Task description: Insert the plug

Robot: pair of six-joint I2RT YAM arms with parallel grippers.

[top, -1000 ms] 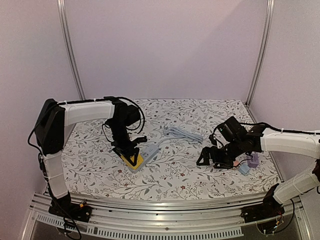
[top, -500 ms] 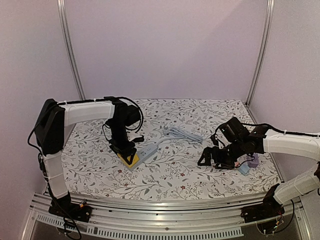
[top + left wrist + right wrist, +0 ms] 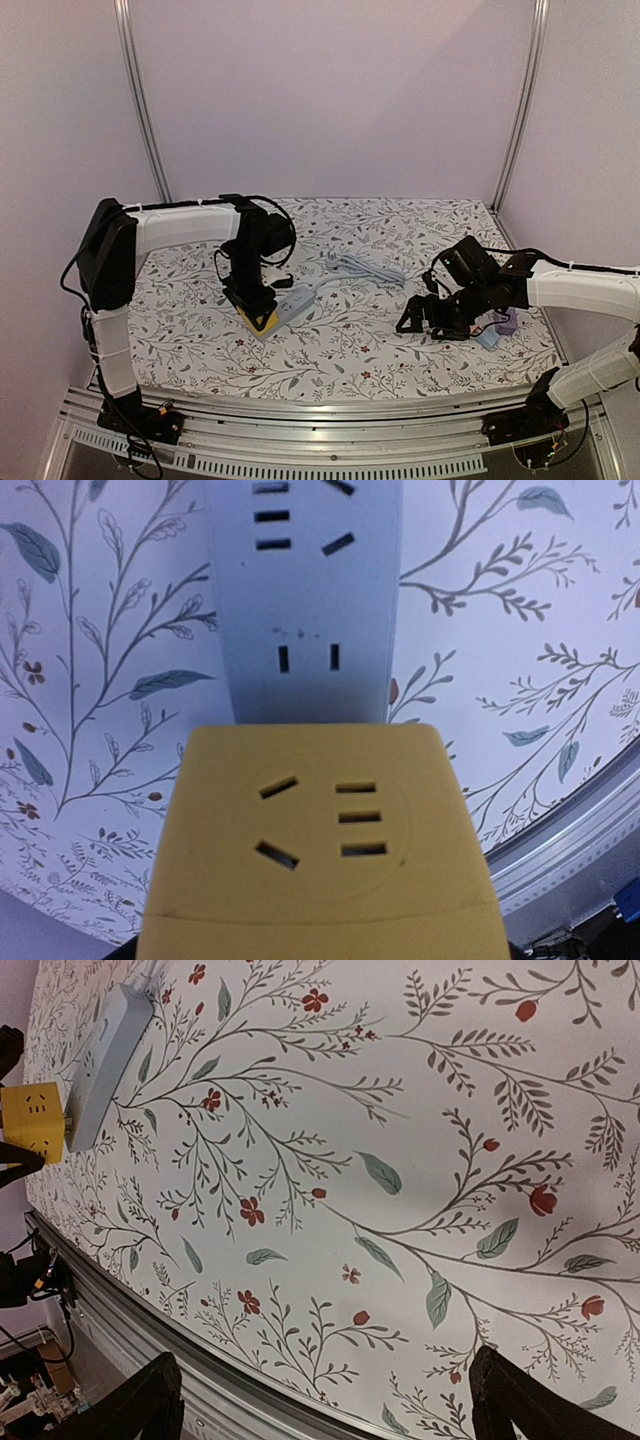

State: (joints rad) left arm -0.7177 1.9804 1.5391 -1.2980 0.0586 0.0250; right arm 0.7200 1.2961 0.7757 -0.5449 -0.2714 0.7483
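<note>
Left fingers [image 3: 243,299] clamping plug [image 3: 320,830], square, yellow, slotted face

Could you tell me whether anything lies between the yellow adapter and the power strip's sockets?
Nothing visible does. The yellow adapter, at the left pincer, is at the end of the grey power strip, whose sockets show uncovered.

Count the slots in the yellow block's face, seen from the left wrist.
5. On the yellow block, two slanted slots sit at left, one above the other; three level slots stack at right. The whole face shows, so none seems hidden.
</note>
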